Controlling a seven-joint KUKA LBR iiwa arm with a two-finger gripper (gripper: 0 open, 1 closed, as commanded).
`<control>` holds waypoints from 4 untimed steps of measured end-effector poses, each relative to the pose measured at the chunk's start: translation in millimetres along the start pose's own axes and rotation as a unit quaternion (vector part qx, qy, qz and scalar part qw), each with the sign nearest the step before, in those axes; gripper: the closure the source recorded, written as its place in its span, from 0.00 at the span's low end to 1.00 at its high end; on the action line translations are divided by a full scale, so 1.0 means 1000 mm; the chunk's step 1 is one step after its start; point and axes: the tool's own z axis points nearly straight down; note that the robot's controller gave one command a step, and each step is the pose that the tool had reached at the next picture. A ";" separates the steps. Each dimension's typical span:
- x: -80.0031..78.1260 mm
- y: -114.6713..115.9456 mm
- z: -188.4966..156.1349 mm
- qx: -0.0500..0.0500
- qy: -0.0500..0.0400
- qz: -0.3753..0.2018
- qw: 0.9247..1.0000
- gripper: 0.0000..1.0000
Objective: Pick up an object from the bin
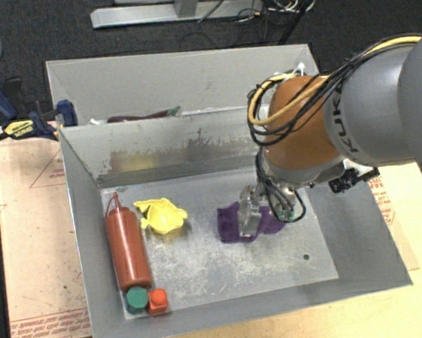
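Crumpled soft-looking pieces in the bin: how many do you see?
1. A purple one lies mid-bin at the gripper. The arm may hide more.

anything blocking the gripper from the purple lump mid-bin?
Nothing visible. The gripper sits right over the soft purple lump. The yellow toy and the long red-brown bottle lie apart from it, further to the view's left.

One each: brown bottle (127,246), yellow toy (162,215), purple cloth (231,224), green cylinder (137,298), orange block (158,300).
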 end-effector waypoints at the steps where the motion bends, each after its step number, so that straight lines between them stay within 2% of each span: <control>1: -0.001 -0.026 -0.016 -0.001 -0.004 0.000 1.000 0.00; 2: -0.002 -0.025 -0.017 -0.002 -0.005 0.000 1.000 0.00; 3: 0.027 -0.019 0.035 -0.002 -0.004 0.015 1.000 1.00; 4: 0.026 -0.019 0.035 -0.002 -0.004 0.015 1.000 1.00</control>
